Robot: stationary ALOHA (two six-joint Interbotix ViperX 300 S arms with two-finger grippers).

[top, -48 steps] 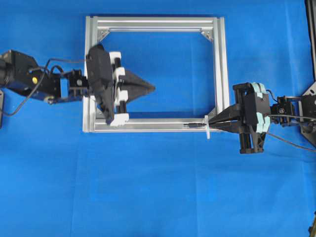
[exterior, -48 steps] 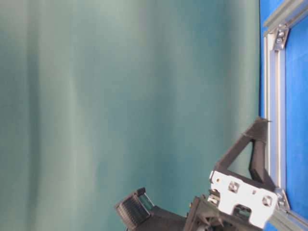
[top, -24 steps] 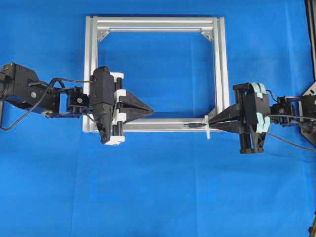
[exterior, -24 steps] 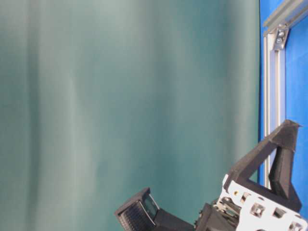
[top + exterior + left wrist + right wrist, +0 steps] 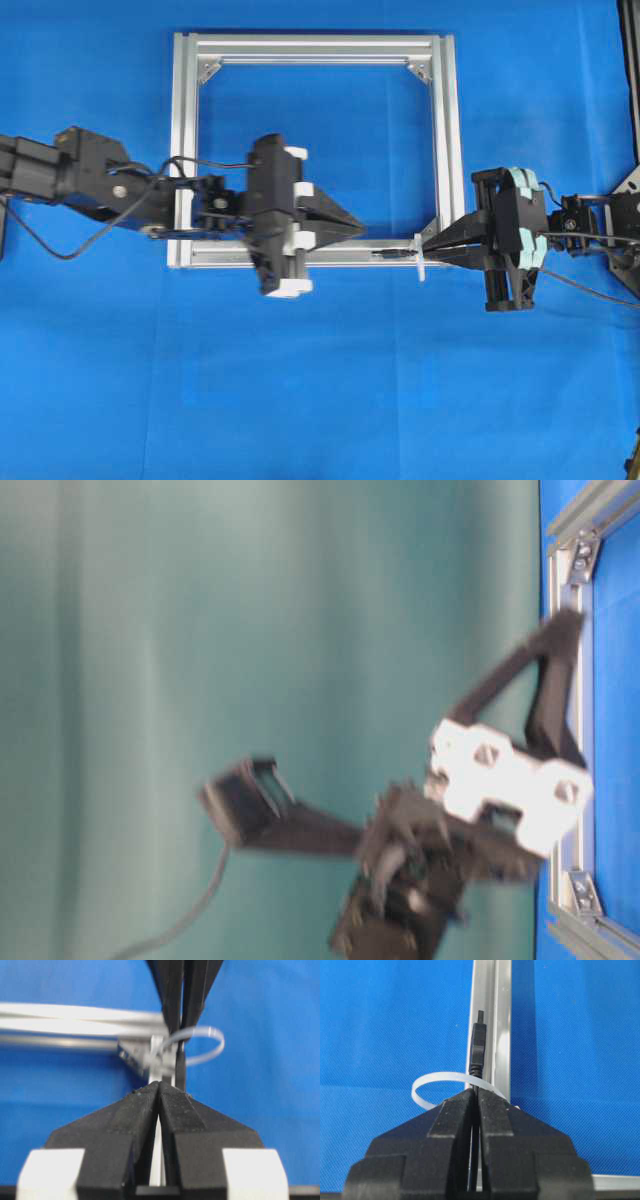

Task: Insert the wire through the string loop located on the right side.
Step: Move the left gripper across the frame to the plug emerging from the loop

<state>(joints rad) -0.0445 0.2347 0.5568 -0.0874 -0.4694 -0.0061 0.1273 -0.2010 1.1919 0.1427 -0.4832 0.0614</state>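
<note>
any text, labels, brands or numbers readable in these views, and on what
None can be read in any view.
Frame: bare metal, no marking.
Left gripper and right gripper: no lettering visible.
Wire plug: no print visible.
Table-level view: arm too blurred to tell.

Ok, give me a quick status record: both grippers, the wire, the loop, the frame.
left gripper: shut, empty, tips pointing along the lower rail toward the plug
right gripper: shut on the thin black wire
thin black wire with small plug tip: plug already past the loop, lying along the rail
white string loop: fixed to the rail, curving around the wire just ahead of the right fingertips
silver aluminium square frame: flat on the blue cloth
gap: left gripper tips short of the plug, not touching it
</note>
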